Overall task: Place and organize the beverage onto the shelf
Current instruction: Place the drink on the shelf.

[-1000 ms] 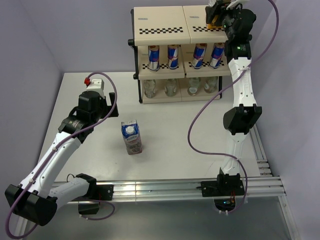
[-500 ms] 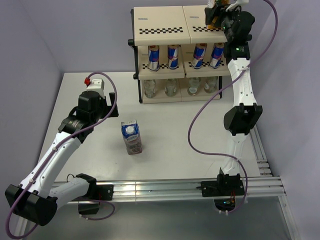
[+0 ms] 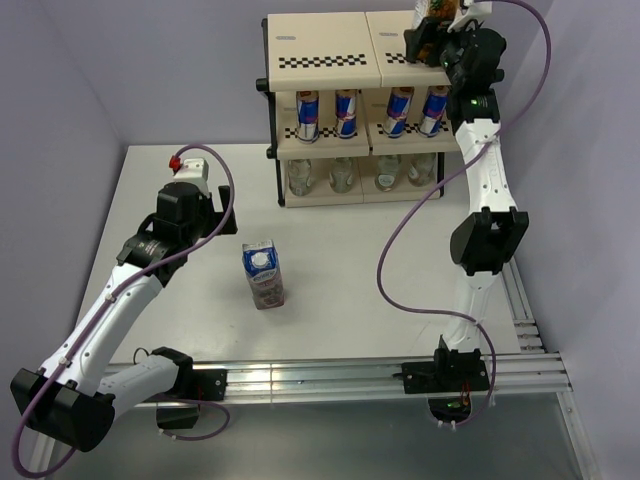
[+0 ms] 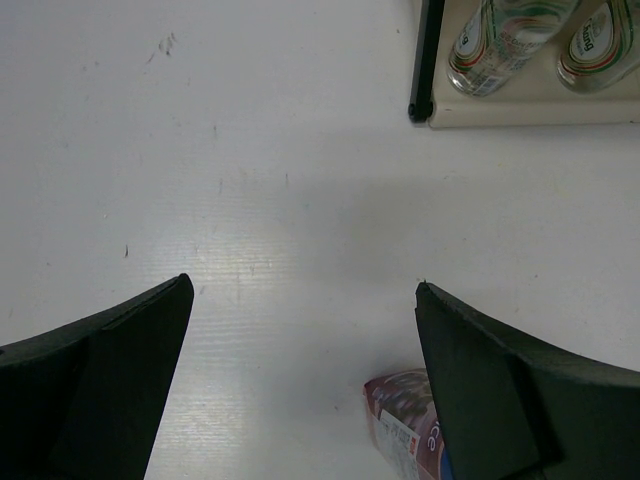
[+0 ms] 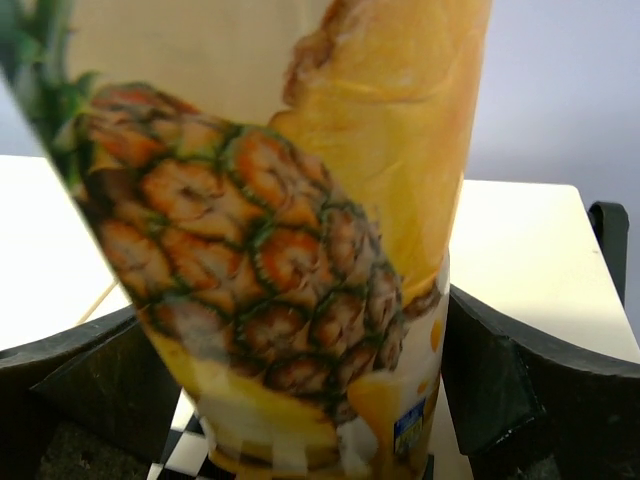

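Easing lower at the cream three-tier shelf (image 3: 320,50), your right hand (image 3: 431,28) flanks the yellow pineapple carton (image 5: 300,250), grip impossible to tell; left hand (image 4: 305,290) spread wide.

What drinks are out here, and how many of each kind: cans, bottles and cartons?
Slim blue-and-silver cans, middle tier of the cream-and-black shelf: 4
Small clear plastic bottles, bottom tier: 4
Tall juice cartons: 2, the purple carton on the white table and the yellow pineapple carton at the shelf's top board
Total: 10
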